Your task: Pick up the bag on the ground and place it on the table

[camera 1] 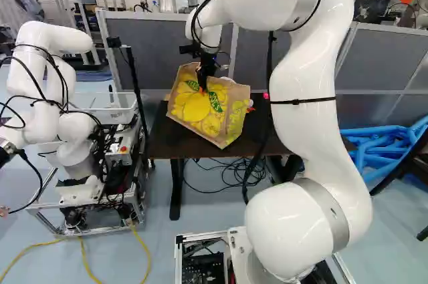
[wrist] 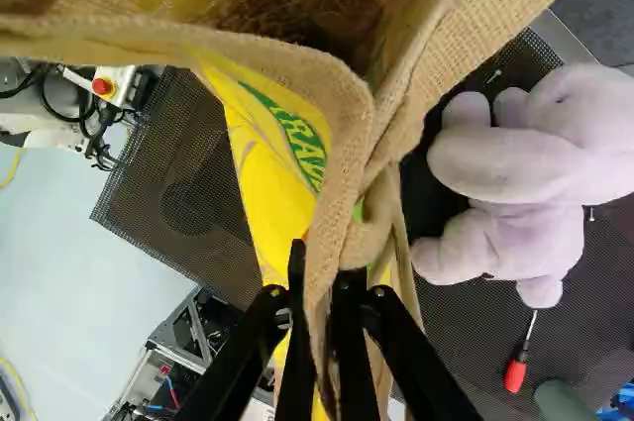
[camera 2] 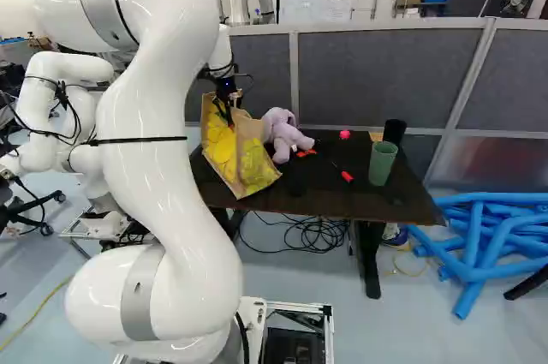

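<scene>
Evidently we have the lifting done, our gripper [wrist: 322, 317] clamped on the bag [camera 1: 200, 111] by its rim, over the table [camera 2: 330, 195] beside the plush toy [camera 2: 284, 134], with only settling and letting go left.

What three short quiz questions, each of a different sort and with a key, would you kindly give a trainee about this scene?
1. True or false: the tool grips the bag by its rim.
2. Which thing on the table is nearest the bag: (a) green cup, (b) lilac plush toy, (c) red-handled screwdriver?
3. Fill in: the blue tubes lie on the ____.

Key: 1 true; 2 b; 3 floor.
</scene>
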